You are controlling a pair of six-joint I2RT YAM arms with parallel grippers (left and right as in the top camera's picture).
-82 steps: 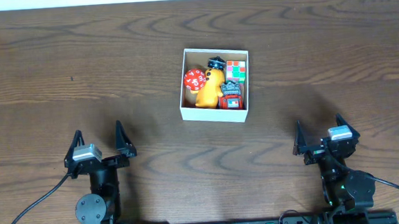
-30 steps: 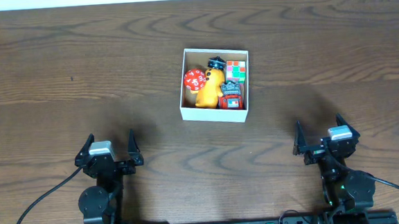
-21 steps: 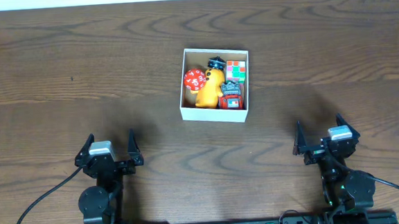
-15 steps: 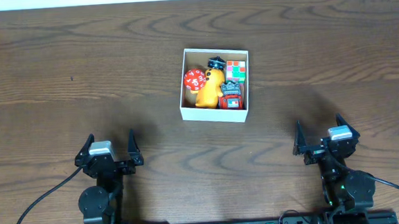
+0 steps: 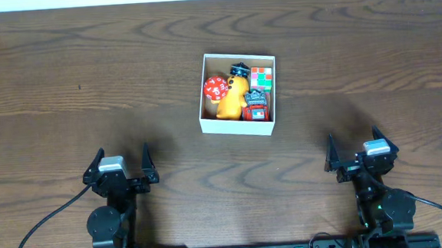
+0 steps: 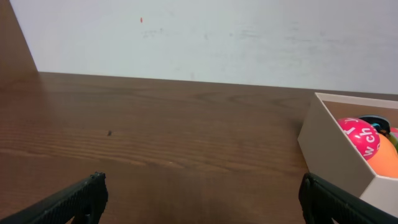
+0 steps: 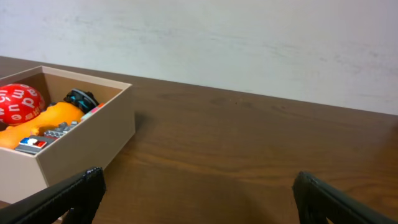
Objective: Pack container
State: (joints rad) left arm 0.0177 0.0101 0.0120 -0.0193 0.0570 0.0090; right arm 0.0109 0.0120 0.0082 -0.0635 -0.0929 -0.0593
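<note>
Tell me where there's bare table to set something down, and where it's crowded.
Bare table lies left of the container, right of it, and in front between it and the open left gripper and right gripper. Crowded only inside the container: red ball, yellow toy and colour cube fill it.

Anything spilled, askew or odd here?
Nothing stands out. The toys all sit inside the container, none spilled outside it. The left gripper and right gripper are open and empty, well clear of it.
</note>
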